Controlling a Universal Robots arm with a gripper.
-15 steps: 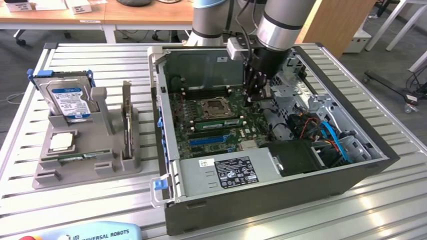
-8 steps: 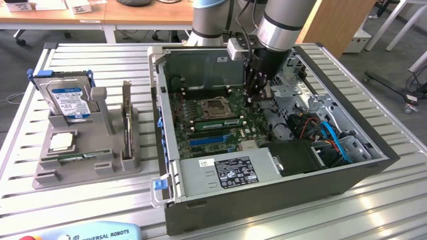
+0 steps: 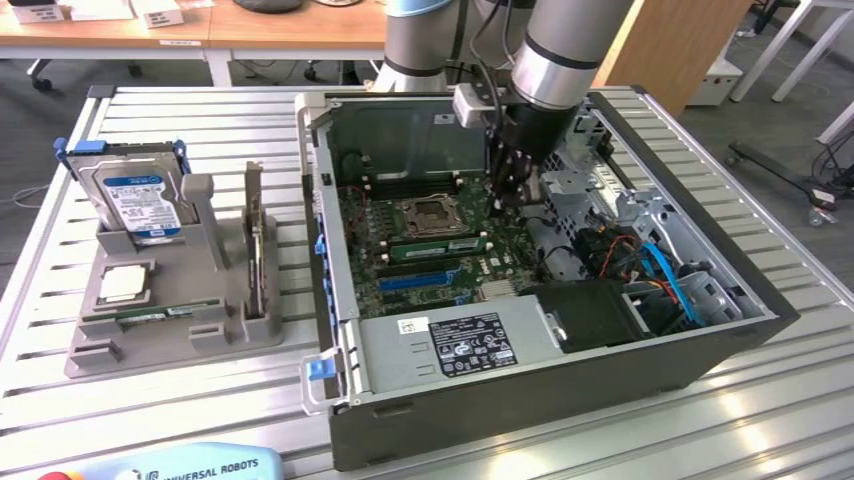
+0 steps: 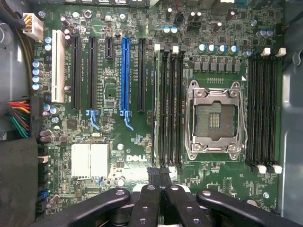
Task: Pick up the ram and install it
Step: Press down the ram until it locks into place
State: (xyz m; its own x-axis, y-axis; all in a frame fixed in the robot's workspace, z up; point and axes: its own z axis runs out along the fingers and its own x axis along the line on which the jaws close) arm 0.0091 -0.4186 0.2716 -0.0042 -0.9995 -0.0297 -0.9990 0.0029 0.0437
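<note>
Tool (image 3: 514,195) hangs on the arm inside the open computer case (image 3: 534,390), just beside the processor socket (image 3: 430,212) on the exterior view's right, low over the motherboard. Nothing is seen in its grasp. Ram (image 3: 140,317), a long narrow green stick, lies flat in the front slot of a grey holder (image 3: 214,335) well apart from the socket, outside the case toward the exterior view's left, on the slatted metal counter (image 3: 200,410). Same holder carries a hard drive (image 3: 134,195) standing upright at its far end, a square silver processor chip (image 3: 123,283) lying flat between drive and ram, and an expansion card (image 3: 254,235) standing on edge along the side nearer the socket. Another green memory stick is seated among the slots on the near side of the socket. A labelled power supply (image 3: 454,345) sits nearer the camera than the socket. In the wrist view, the two black fingers (image 4: 165,182) are pressed together with no gap and nothing between them. Their tips stand near the end of the bank of memory slots (image 4: 171,109) just beside the socket, between it and the blue expansion slot (image 4: 125,75). A second bank of slots lies on the socket's opposite side. The socket frame is empty of a chip.
</note>
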